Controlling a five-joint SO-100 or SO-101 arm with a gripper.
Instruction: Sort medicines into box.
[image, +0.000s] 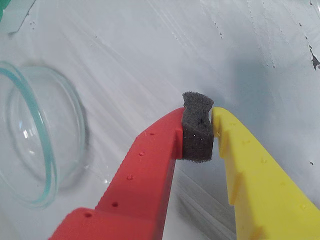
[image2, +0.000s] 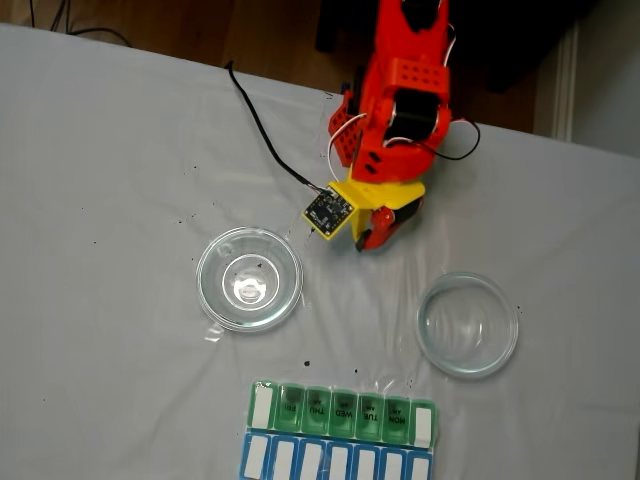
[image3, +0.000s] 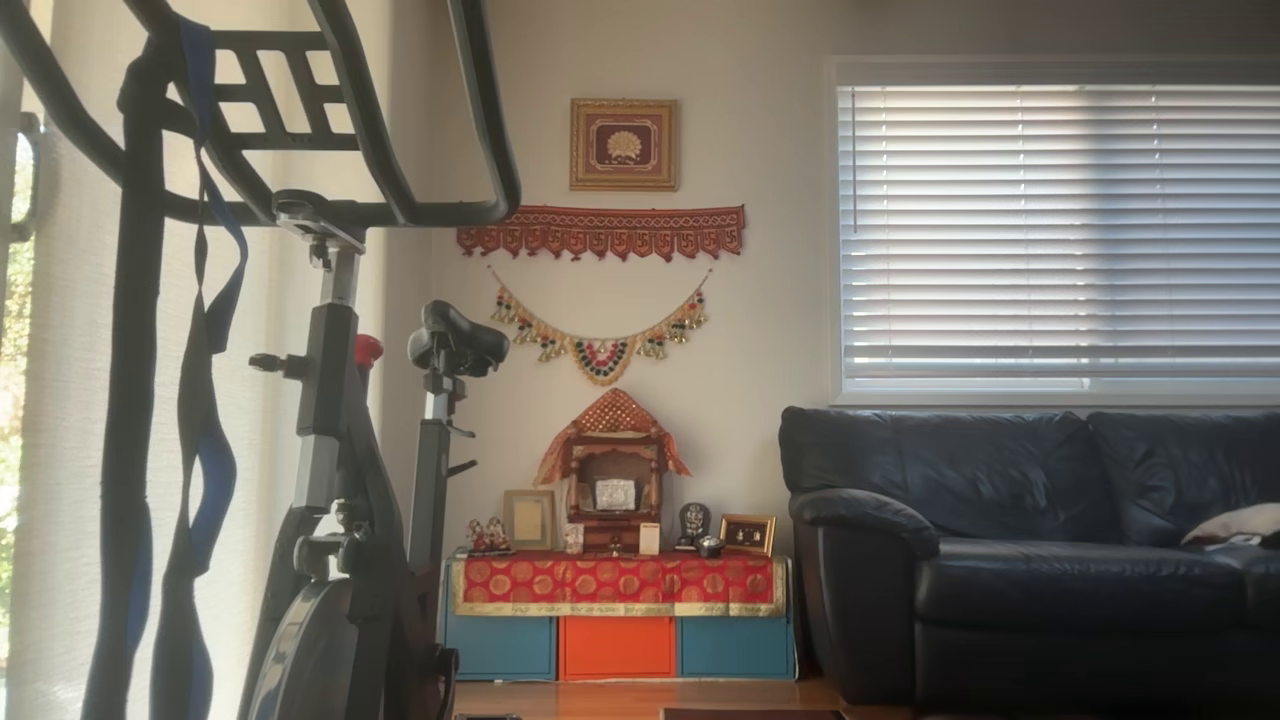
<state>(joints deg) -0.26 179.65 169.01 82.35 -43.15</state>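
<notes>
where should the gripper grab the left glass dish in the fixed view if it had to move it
Probably by its rim: the glass dish is round, shallow and too wide to span. Come from above on the near edge facing the gripper, one finger inside the wall and one outside. It looks empty, so nothing inside blocks a finger.

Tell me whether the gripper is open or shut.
Shut. In the wrist view the gripper has its red and yellow fingers pressed together on their own grey foam pad, no pill between them.

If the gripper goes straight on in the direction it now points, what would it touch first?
Most likely the bare white table cover. In the wrist view the gripper, closed on its grey foam pad, aims down at empty cloth; the glass dish sits off to the left. Depth is uncertain.
</notes>
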